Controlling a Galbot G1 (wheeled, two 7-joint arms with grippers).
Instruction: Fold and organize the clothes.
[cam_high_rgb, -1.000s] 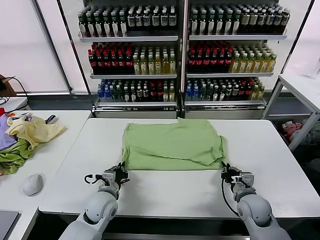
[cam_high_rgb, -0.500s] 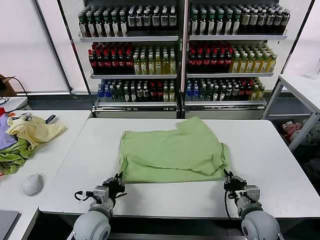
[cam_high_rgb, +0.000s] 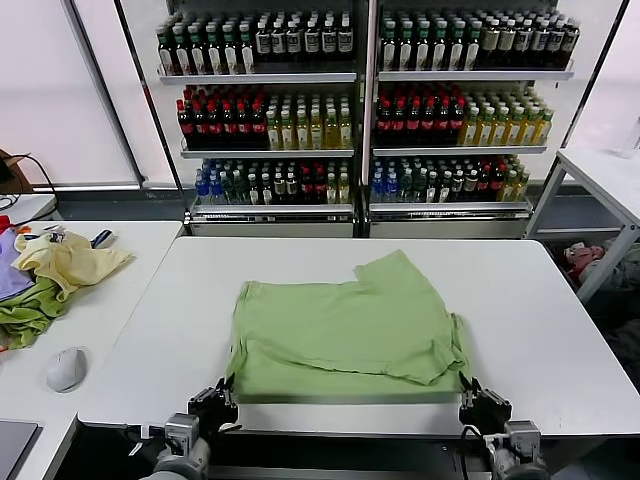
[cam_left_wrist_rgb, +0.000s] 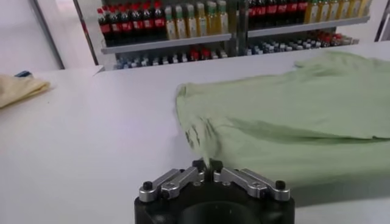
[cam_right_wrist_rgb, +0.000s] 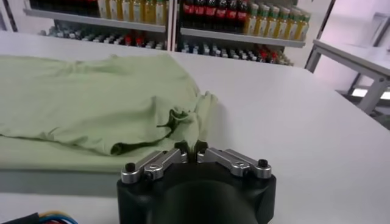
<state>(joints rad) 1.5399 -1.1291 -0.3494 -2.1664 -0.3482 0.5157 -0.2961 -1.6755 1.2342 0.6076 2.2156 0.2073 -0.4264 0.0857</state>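
White laminate is carrying everything: the bench (cam_high_rgb: 560, 330) is spreading wide under the shirt, with a second surface off to the robot's left bearing a pale yellow garment (cam_high_rgb: 68, 262) that is no part of the job. Lying near the front edge of the bench is the light green polo shirt (cam_high_rgb: 345, 325), partly folded into a rough rectangle, one flap sitting skewed on top and a sleeve poking out at the back.

Judging by how it is rippling and draping, the fabric is handling as light, limp knit, neither fragile nor slippery, but keeping no shape of its own; a single pinch is likely to let it sag and bunch. The front corners of the hem look like the sensible places to take hold, both together, so the edge is staying taut.

At the front left corner the left claw (cam_left_wrist_rgb: 211, 172) is releasing a small peak of cloth from barely open fingers. At the front right corner the right claw (cam_right_wrist_rgb: 191, 150) is easing open at the hem, though whether cloth is actually caught there I cannot tell.
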